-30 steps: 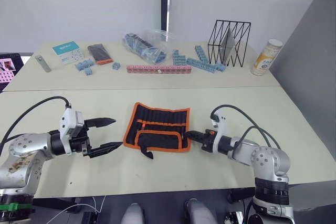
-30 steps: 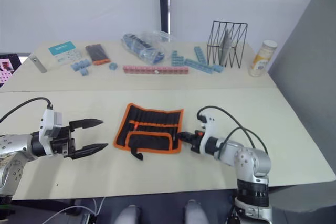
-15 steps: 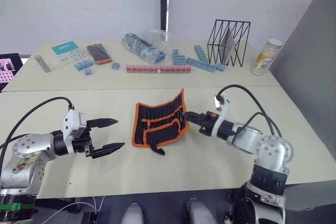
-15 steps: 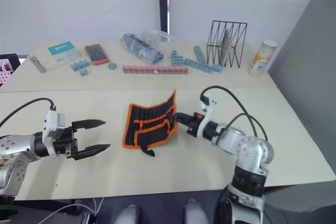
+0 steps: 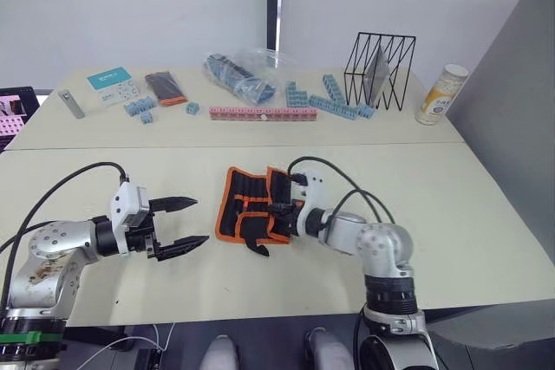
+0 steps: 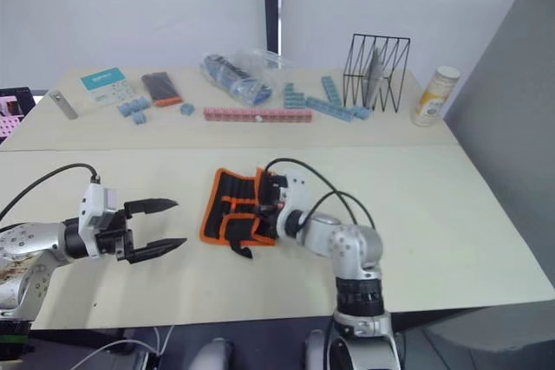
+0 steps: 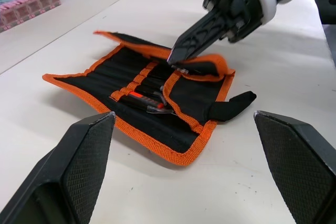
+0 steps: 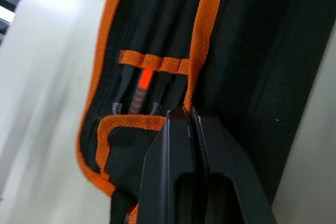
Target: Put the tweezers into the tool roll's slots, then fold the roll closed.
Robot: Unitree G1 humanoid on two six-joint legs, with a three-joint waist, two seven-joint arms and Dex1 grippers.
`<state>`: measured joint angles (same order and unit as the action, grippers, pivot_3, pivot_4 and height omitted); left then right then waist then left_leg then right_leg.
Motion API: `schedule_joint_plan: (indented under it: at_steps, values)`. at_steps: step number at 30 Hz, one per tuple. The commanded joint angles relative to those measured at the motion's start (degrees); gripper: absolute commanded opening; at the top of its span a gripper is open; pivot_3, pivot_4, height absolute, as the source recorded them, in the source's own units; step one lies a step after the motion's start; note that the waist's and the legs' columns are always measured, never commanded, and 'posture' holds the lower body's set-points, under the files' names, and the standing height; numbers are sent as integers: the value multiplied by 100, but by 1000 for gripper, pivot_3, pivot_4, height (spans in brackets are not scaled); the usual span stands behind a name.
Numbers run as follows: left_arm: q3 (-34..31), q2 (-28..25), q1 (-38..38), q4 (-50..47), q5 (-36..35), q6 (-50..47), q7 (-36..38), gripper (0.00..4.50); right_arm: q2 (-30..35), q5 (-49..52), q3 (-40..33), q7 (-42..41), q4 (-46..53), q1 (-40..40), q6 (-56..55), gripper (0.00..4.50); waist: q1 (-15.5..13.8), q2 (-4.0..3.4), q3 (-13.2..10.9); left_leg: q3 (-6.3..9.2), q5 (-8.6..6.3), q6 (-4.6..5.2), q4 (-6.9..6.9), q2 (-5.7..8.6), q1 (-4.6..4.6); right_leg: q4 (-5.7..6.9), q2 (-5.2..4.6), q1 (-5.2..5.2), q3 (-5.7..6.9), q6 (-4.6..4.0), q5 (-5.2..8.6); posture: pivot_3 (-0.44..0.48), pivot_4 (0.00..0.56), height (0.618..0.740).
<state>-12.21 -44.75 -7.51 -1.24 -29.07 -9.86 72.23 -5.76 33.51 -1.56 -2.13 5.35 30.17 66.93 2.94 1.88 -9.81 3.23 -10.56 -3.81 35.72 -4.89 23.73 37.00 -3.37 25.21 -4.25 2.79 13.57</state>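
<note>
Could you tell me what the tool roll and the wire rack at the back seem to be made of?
The tool roll looks like black woven fabric, probably nylon, matte, with a visible weave and orange edging. The wire rack appears to be thin metal wire with a black coating.

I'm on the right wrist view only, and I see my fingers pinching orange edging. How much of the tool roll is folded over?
Observer: Only its right end. The right gripper holds that flap turned over toward the middle, while the rest of the tool roll lies flat and open on the table.
Operator: Where is the other arm?
Observer: The left gripper hovers open to the roll's left, apart from it and touching nothing.
</note>
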Motion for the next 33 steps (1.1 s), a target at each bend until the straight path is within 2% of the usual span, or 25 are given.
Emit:
schedule_joint_plan:
  at_steps: [1, 5, 10, 14, 19, 22, 26, 27, 31, 33]
  values:
    - [-77, -45, -77, 18, 32, 200, 15, 4500, -19, -332, 333, -130, -489, -96, -311, 35, 11, -1, 1, 0, 0, 0, 0, 0, -2, 0, 0, -1, 0, 0, 0, 0, 150, 721]
    - [-134, -93, -9, 62, 5, 267, 54, 4500, 13, -447, 496, -264, -790, -244, -416, 35, 101, 1, 3, -2, 0, 0, 0, -2, -33, 2, 0, -22, -1, -17, 8, 0, 150, 721]
    - [-182, -137, 80, 93, -3, 327, 84, 4500, -44, -229, 295, -432, -601, -147, -377, 1559, 106, -1, 5, -2, 0, 0, 0, -4, -55, 3, 0, -40, -1, -23, 11, 0, 150, 721]
    - [-194, -159, 129, 81, -10, 340, 72, 4500, 58, 218, -22, -660, -60, 145, -312, 2964, 94, -2, 4, -2, 0, 0, 2, -3, -49, 2, 0, -38, -1, -23, 11, 0, 150, 721]
    - [-203, -181, 156, 88, 0, 350, 62, 4500, 577, 972, -501, -1231, 795, 493, -135, 2964, 75, -4, 1, -1, 2, 3, 6, -2, -5, 2, 0, -6, -1, -17, 7, 0, 150, 721]
    - [-198, -182, 154, 100, 11, 360, 50, 4500, 942, 1144, -565, -1621, 928, 537, -263, 2964, 85, -3, 1, 0, 1, 5, -4, -2, 2, 2, 0, 1, 0, 18, -6, 0, 150, 721]
    - [-155, -156, 118, 105, -48, 175, -30, 4500, 1585, 459, 87, -2325, 694, 395, -1190, 1812, 94, -3, 2, -1, -1, 8, -37, -1, -3, -2, 0, 8, 1, 16, 5, 0, 150, 721]
    - [-132, -157, 118, 93, -114, -34, -84, 4500, 1706, 213, 340, -2542, 578, 313, -1540, 1367, 99, -3, 2, -1, -1, 8, -43, -1, -4, -2, 0, 10, 1, 13, 7, 0, 150, 721]
    - [-138, -12, 27, 41, -440, -930, -508, 4500, 2001, -702, 1124, -3402, -235, -52, -3107, 78, 101, -1, 2, -2, -1, 8, -60, 0, -15, -2, 0, 8, 1, 18, 17, 0, 150, 721]
    - [-119, 24, 51, -61, -492, -1243, -690, 4500, 2090, -1065, 1328, -3678, -602, -129, -3748, 8, 100, 0, 2, -2, -1, 8, -61, 1, -15, -2, 0, 8, 1, 18, 17, 0, 150, 721]
